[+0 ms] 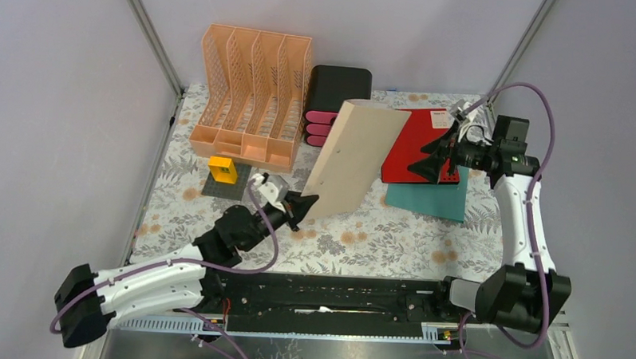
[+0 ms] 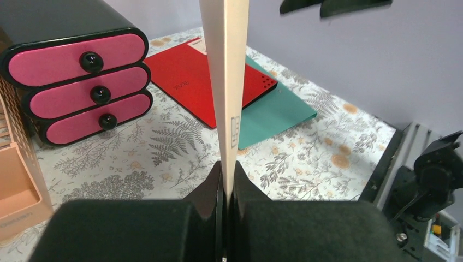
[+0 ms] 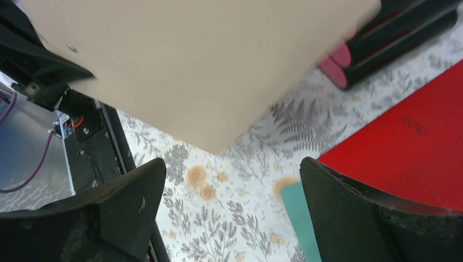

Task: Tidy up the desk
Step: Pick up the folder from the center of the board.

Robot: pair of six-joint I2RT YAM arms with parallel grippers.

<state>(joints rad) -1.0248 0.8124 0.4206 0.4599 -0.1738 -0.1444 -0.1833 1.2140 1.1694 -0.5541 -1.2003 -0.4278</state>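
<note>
The desk [image 1: 376, 241] wears a pale cloth printed with grey ferns and orange flowers. My left gripper [image 1: 300, 204] [image 2: 228, 183] is shut on the lower corner of a beige folder [image 1: 354, 157] [image 2: 225, 71] [image 3: 207, 60], holding it tilted up off the cloth. A red folder [image 1: 415, 151] [image 2: 185, 76] [image 3: 415, 136] lies flat on top of a teal folder [image 1: 434, 201] [image 2: 273, 112] [image 3: 300, 218] at the right. My right gripper [image 1: 434, 154] [image 3: 232, 213] hovers over the red folder's left part, open, with nothing between its fingers.
An orange slotted file rack [image 1: 254, 93] stands at the back left. A black drawer box with pink fronts [image 1: 333, 100] [image 2: 82, 76] sits beside it. A yellow block [image 1: 222, 170] rests on a dark grey pad [image 1: 223, 186] in front of the rack.
</note>
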